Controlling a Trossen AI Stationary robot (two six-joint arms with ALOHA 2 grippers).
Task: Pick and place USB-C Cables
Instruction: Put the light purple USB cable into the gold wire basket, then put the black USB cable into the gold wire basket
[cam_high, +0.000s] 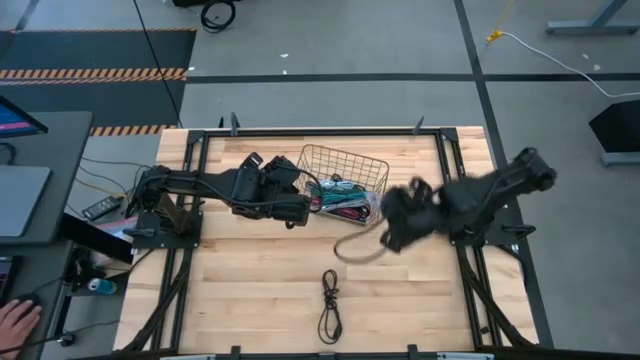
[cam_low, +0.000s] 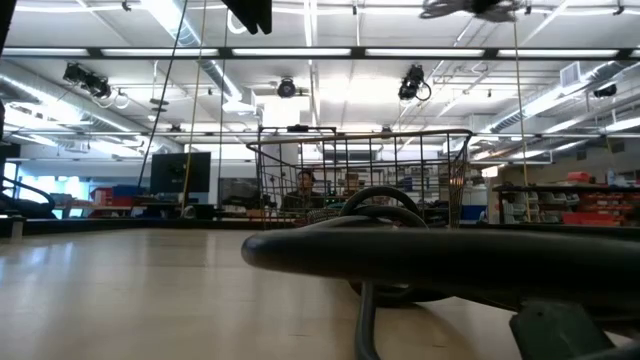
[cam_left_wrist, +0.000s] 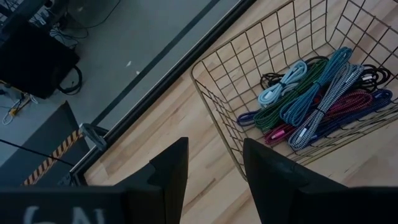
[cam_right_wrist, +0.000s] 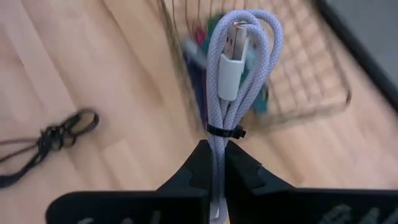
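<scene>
A wire-mesh basket (cam_high: 345, 170) stands at the table's far middle and holds several coiled cables (cam_left_wrist: 314, 93) in pale blue, green, teal, magenta and purple. One black cable (cam_high: 328, 305) lies bundled on the wood near the near edge; it fills the low view's foreground (cam_low: 420, 255). My right gripper (cam_high: 388, 232) hovers just right of and nearer than the basket, shut on a pale blue-grey cable bundle (cam_right_wrist: 239, 74). My left gripper (cam_high: 297, 212) is open (cam_left_wrist: 214, 168) beside the basket's left wall and touches nothing. My right gripper pinches the pale blue-grey bundle between its two fingers (cam_right_wrist: 199, 168) at one end of the fold, just below the black tie (cam_right_wrist: 225, 132). The fingers lie along the bundle. Its looped end with the white plug (cam_right_wrist: 231, 62) sticks out past the fingertips; the high view shows it only as a blur (cam_high: 355, 250).
Bare wood lies between the basket and the black cable, and on the near left of the table. Dark frame rails (cam_high: 470, 280) run along both sides. A person (cam_low: 303, 185) sits in the room beyond the basket, and a hand (cam_high: 15, 322) shows off the table's left.
</scene>
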